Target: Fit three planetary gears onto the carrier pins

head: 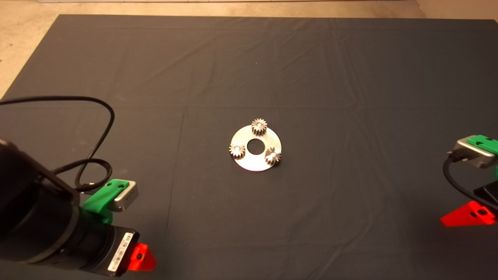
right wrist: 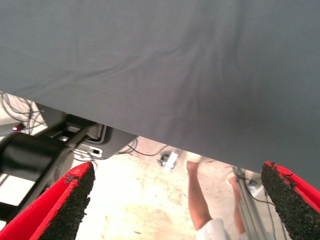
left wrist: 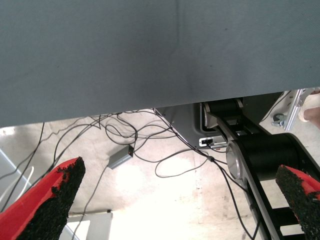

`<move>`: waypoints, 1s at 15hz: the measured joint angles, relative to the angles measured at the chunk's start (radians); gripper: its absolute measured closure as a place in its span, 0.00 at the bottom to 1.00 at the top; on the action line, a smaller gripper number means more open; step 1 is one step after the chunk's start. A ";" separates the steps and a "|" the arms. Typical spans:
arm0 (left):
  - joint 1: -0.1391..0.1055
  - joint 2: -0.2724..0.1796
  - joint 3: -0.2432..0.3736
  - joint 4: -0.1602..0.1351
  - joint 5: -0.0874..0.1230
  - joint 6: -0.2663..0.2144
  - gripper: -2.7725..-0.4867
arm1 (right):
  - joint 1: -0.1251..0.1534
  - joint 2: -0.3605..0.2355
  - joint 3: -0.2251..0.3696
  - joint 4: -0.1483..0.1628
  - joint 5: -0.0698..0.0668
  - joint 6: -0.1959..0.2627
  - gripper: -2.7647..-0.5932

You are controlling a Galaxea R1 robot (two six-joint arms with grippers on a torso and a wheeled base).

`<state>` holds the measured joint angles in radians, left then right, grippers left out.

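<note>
A shiny round disc [head: 251, 163] with a large centre hole lies on the middle of the dark mat [head: 311, 70]. Three planetary gears sit on it in a triangle: one at the far side [head: 259, 126], one at the left [head: 237, 150], one at the near right [head: 273, 156]. A carrier pin [head: 259, 125] shows as a bright spot in each gear's centre. My left gripper [head: 142, 258] waits at the lower left, open and empty [left wrist: 175, 210]. My right gripper [head: 467, 216] waits at the right edge, open and empty [right wrist: 177, 210].
A black cable [head: 105, 116] loops over the mat's left side above the left arm. Both wrist views look past the mat's edge to the floor, with loose cables [left wrist: 145, 145], the robot's black base [left wrist: 260, 160] and a person's legs [right wrist: 197, 200].
</note>
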<state>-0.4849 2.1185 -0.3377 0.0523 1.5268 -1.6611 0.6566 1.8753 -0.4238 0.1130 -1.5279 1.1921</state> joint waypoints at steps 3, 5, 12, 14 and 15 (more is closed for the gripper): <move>0.000 0.001 0.000 0.000 -0.001 -0.011 0.01 | 0.000 -0.004 0.004 0.001 -0.003 0.003 0.07; 0.000 0.000 0.000 0.000 -0.001 -0.018 0.01 | 0.000 -0.005 0.007 0.003 -0.003 0.003 0.01; 0.000 -0.007 0.000 0.000 0.000 -0.020 0.01 | 0.000 -0.002 0.008 0.005 -0.003 0.005 0.01; 0.000 -0.004 0.000 0.000 -0.001 -0.013 0.01 | 0.000 0.000 0.009 0.005 -0.002 0.007 0.01; 0.000 -0.002 0.000 0.000 -0.001 -0.008 0.01 | 0.000 0.000 0.009 0.005 -0.003 0.007 0.01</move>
<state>-0.4853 2.1166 -0.3377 0.0523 1.5260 -1.6692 0.6566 1.8753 -0.4151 0.1179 -1.5306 1.1991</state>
